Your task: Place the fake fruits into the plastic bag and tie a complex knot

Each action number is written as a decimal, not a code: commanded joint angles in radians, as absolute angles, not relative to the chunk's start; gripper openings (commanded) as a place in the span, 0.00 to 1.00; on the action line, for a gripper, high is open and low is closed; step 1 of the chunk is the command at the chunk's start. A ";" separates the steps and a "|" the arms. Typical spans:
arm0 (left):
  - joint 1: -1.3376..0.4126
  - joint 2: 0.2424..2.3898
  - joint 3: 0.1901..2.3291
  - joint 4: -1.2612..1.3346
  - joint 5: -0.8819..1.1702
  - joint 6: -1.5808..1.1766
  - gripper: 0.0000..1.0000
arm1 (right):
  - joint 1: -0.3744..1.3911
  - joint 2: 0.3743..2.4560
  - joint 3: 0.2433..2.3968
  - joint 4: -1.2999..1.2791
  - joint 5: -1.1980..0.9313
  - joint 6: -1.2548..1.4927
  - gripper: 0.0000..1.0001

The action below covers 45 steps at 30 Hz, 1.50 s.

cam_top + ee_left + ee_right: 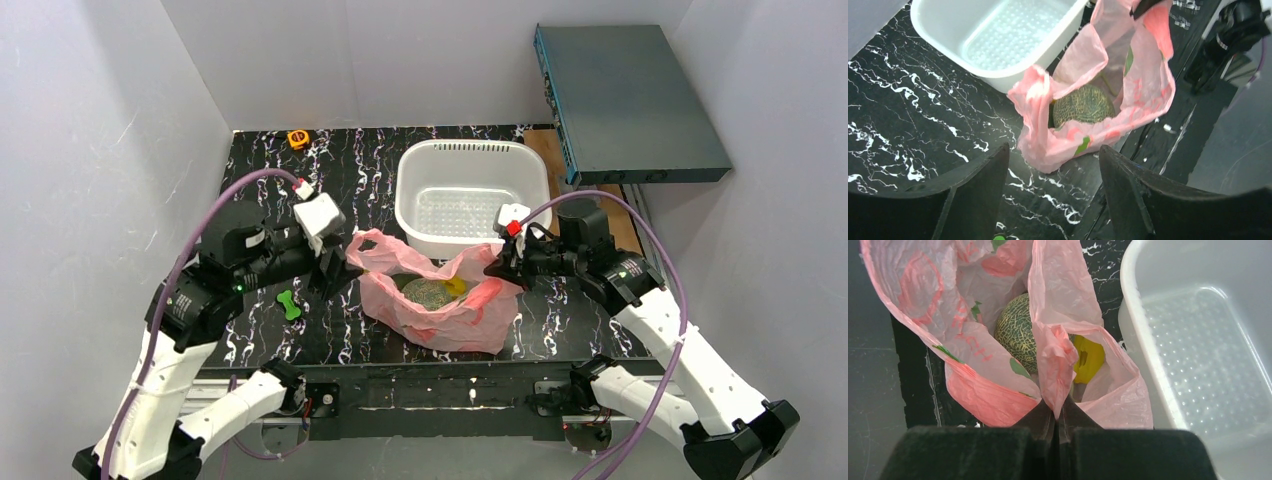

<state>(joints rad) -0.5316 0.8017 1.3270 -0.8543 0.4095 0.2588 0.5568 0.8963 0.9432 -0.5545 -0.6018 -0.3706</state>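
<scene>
The pink plastic bag lies open on the black marbled table, in front of the basket. Inside it rest a netted melon and a small yellow fruit. My right gripper is shut on a gathered strip of the bag's right rim, holding it up; the melon and yellow fruit show just beyond. My left gripper stands open at the bag's left side. In the left wrist view its fingertips hang just short of the bag and grip nothing.
A white perforated basket stands behind the bag. A small green bone toy lies left of the bag, under my left arm. An orange item sits at the far left edge. A grey-blue box leans at the back right.
</scene>
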 commanded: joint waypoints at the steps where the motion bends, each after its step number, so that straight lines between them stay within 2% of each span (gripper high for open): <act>1: -0.522 0.865 1.448 -0.887 0.374 0.117 0.66 | 0.562 0.873 1.006 -0.556 -0.631 -0.364 0.01; 6: -0.522 0.951 1.592 -0.905 0.374 0.069 0.71 | 0.566 0.868 1.014 -0.560 -0.639 -0.377 0.01; 10: -0.522 1.060 1.719 -0.961 0.489 0.080 0.76 | 0.569 0.863 1.018 -0.560 -0.648 -0.383 0.01; 15: -0.522 1.223 1.881 -1.058 0.562 0.191 0.73 | 0.569 0.862 1.028 -0.564 -0.649 -0.388 0.01; 18: -0.523 1.315 2.000 -1.259 0.664 0.346 0.69 | 0.570 0.857 1.030 -0.565 -0.653 -0.387 0.01; 24: -0.532 1.364 2.007 -1.293 0.578 0.401 0.71 | 0.571 0.859 1.037 -0.563 -0.651 -0.385 0.01; 27: -0.555 1.420 2.031 -1.365 0.543 0.431 0.65 | 0.571 0.856 1.034 -0.566 -0.642 -0.386 0.01; 28: -0.561 1.429 2.027 -1.376 0.527 0.436 0.59 | 0.571 0.854 1.031 -0.565 -0.639 -0.387 0.01; 29: -0.562 1.429 2.016 -1.377 0.514 0.437 0.50 | 0.571 0.851 1.029 -0.566 -0.636 -0.387 0.01; 31: -0.563 1.423 1.990 -1.370 0.477 0.440 0.22 | 0.571 0.847 1.024 -0.569 -0.627 -0.388 0.01; 33: -0.562 1.412 1.984 -1.373 0.446 0.441 0.00 | 0.571 0.844 1.023 -0.562 -0.608 -0.380 0.01; 35: -0.541 1.391 1.999 -1.332 0.449 0.394 0.00 | 0.571 0.847 1.028 -0.547 -0.565 -0.371 0.01; 37: -0.446 1.329 1.988 -1.185 0.567 0.261 0.00 | 0.563 0.860 1.056 -0.521 -0.515 -0.365 0.01; 39: -0.367 1.216 1.876 -0.912 0.629 0.099 0.00 | 0.542 0.898 1.113 -0.507 -0.471 -0.369 0.01; 42: -0.359 1.029 1.638 -0.429 0.517 0.008 0.00 | 0.456 0.993 1.263 -0.570 -0.413 -0.360 0.01; 45: -0.354 1.018 1.644 -0.473 0.490 0.071 0.00 | 0.367 1.057 1.340 -0.662 -0.388 -0.378 0.01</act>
<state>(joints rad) -0.3553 1.0939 1.6524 -0.7650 0.5049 0.1246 0.4603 1.0042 1.2247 -0.5949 -0.4683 -0.3691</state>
